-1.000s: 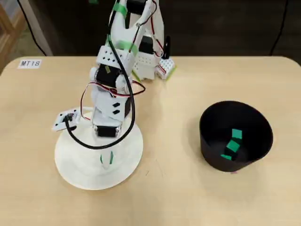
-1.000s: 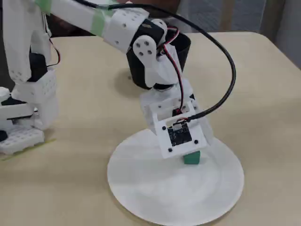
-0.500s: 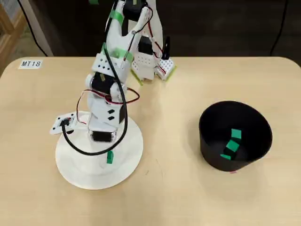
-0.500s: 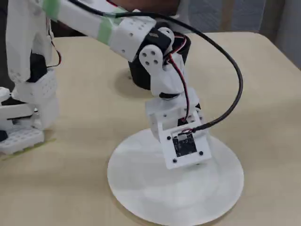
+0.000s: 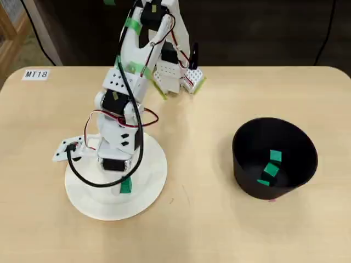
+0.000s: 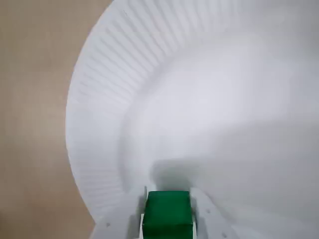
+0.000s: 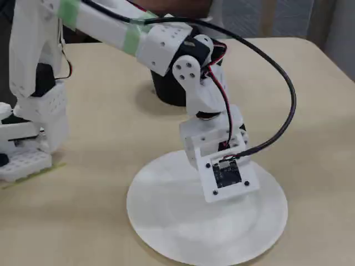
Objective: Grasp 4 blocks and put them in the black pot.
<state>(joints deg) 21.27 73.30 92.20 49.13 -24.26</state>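
Observation:
My gripper [image 5: 125, 186] points down over the white plate [image 5: 153, 186], with its jaws closed on a green block [image 5: 125, 184]. The wrist view shows that block [image 6: 167, 215] held between the two white fingers [image 6: 202, 214], low over the plate [image 6: 209, 99]. I cannot tell whether it touches the plate. The black pot [image 5: 244, 164] stands at the right in the overhead view, with three green blocks [image 5: 271, 169] inside it. In the fixed view the pot [image 7: 169, 93] is mostly behind the arm, and the fingers are hidden by the wrist camera module [image 7: 227, 174].
The arm's base [image 5: 175, 74] is at the table's back edge in the overhead view. A label "MT18" [image 5: 36, 74] is at the back left. The rest of the plate [image 7: 183, 233] is bare. Bare table lies between plate and pot.

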